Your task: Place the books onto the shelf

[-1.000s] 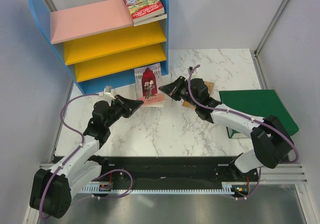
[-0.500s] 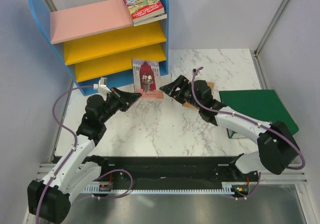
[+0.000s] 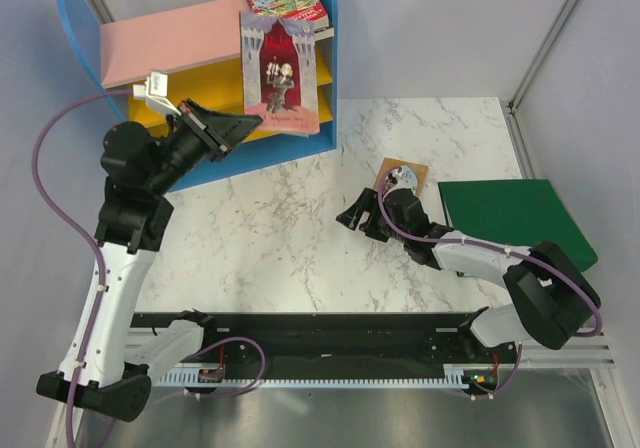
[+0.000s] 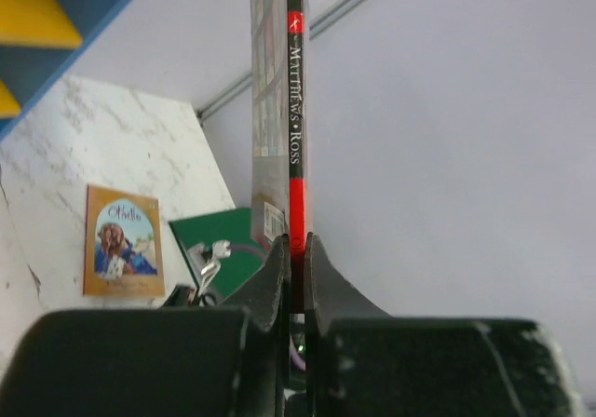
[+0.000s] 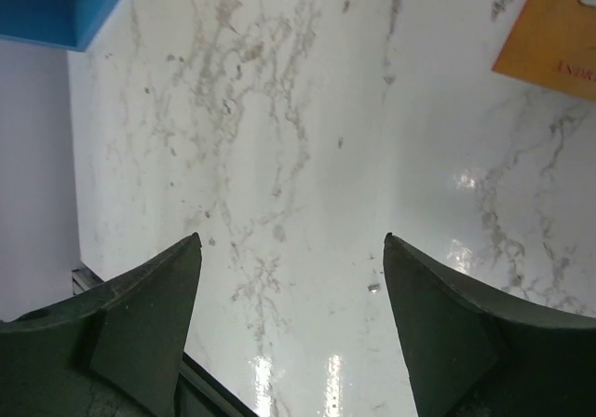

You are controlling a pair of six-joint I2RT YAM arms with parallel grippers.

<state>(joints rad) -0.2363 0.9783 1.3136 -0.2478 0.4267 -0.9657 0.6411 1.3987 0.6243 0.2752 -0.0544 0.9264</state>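
Pink-red book [image 3: 280,73] is pinched at the spine in your left tool [image 3: 250,123], held up before the shelf [image 3: 170,43] and not yet shelved, so with only the red Treehouse book [image 3: 285,8] on its top board, the tan book [image 3: 402,178] toward the counter's [image 3: 280,238] right edge awaits your spread, empty right tool [image 3: 355,218].

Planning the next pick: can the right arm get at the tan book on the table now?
Probably yes. The tan book lies flat beside the right gripper, with nothing on it. The jaws stand open and empty, though pointing away from it.
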